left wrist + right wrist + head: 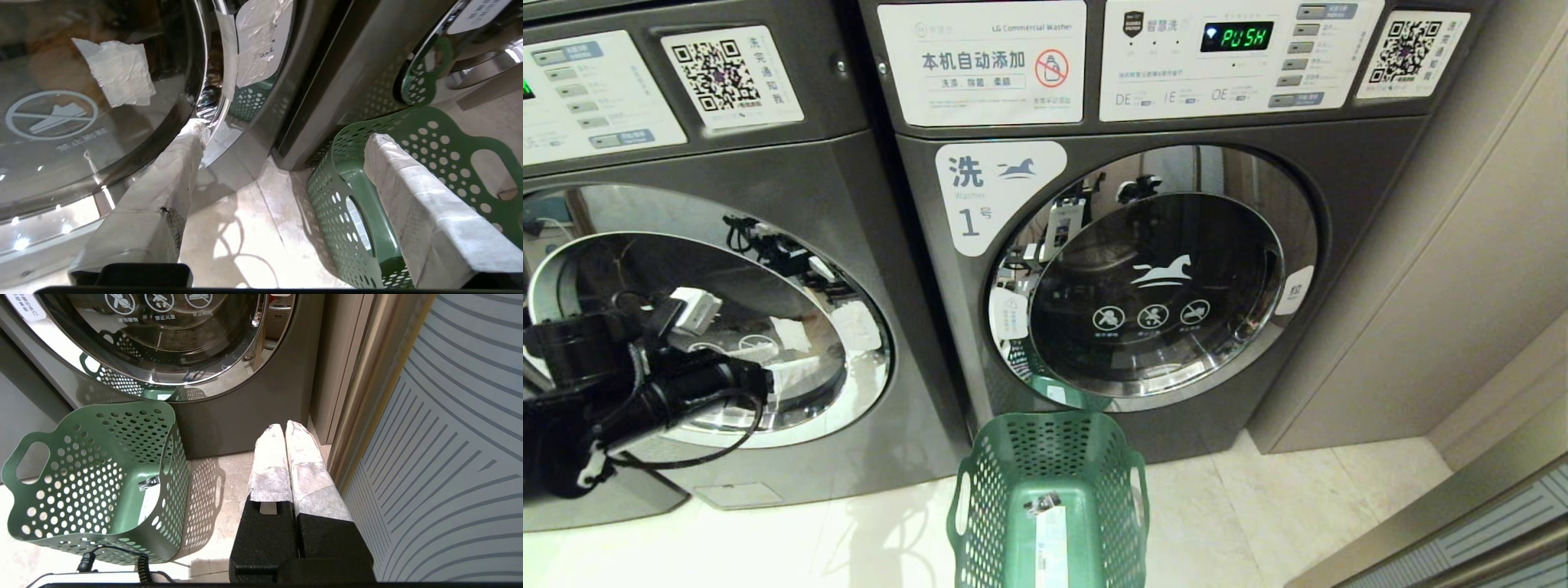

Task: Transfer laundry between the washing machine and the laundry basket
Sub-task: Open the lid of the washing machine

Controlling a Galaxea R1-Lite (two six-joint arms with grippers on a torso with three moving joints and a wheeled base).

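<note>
The washing machine at the left is dark grey with a chrome-rimmed glass door, which looks shut; its number label is out of view. My left arm reaches in front of that door. My left gripper is open and empty. One tape-wrapped finger lies by the door's chrome rim, the other stands over the laundry basket. The green perforated laundry basket stands on the floor and holds only a white tag. No laundry shows. My right gripper is shut and empty, low by the right wall.
The washer labelled 1 stands directly behind the basket with its door shut. A beige wall panel closes the right side. Pale floor tiles run beside the basket. White tape patches are stuck on the left door.
</note>
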